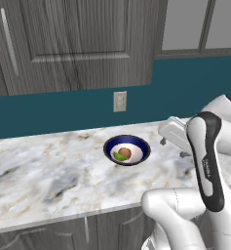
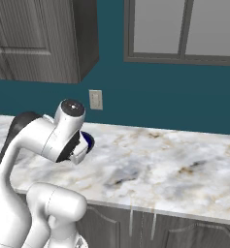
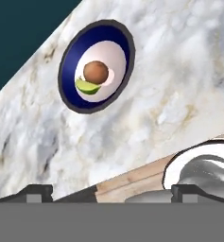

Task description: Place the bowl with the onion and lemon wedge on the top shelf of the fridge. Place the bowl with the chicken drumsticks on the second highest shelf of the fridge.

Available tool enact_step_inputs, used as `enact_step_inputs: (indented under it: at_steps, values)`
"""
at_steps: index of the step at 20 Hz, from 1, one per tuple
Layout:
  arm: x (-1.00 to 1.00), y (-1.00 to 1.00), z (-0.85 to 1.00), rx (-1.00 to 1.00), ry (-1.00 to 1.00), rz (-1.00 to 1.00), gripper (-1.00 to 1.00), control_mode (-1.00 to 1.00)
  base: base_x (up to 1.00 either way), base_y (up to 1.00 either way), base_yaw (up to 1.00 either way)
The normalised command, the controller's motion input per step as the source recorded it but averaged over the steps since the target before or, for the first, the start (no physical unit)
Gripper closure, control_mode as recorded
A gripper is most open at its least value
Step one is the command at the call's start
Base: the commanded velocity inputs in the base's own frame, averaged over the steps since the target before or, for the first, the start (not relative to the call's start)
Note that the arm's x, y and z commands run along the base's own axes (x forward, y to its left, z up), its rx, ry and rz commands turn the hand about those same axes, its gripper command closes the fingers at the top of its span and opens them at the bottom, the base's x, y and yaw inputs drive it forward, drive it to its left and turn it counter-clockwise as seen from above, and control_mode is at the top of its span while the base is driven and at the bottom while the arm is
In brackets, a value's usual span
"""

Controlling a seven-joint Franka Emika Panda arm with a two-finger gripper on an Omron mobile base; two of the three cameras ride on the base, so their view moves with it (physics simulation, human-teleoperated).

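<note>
A: The pincer (image 3: 111, 191) hangs released, jaws wide and gripping nothing, above the marble bench (image 1: 44, 176).

B: And the dark blue bowl (image 1: 127, 150)?

A: It stands on the bench near the teal wall, well apart from the pincer. In its white inside lie the onion (image 3: 95, 71) and the lemon wedge (image 3: 87, 87), touching.

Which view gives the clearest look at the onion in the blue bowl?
The hand view: the onion sits large and unblocked in the blue bowl, beside the lemon wedge. The left base view shows it small but clear. In the right base view the arm covers the bowl's inside.
</note>
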Motion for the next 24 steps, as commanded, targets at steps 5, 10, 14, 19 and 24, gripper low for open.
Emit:
enact_step_inputs:
  at_steps: [5,10,14,19,24]
  values:
    - [0.71,0.0,-0.49,0.0,0.01,-0.17,-1.0,-1.0,0.0,0.0,0.0]
    - [0.59,-0.03,-0.38,0.0,0.06,-0.11,-1.0,-1.0,0.0,0.0,0.0]
    - [0.29,-0.42,-0.44,0.0,0.15,-0.01,-1.0,-1.0,0.0,0.0,0.0]
    - [0.32,-0.12,-0.26,0.0,0.09,0.0,-1.0,-1.0,0.0,0.0,0.0]
    - [0.36,0.15,-0.12,0.0,0.01,-0.03,-1.0,-1.0,0.0,0.0,0.0]
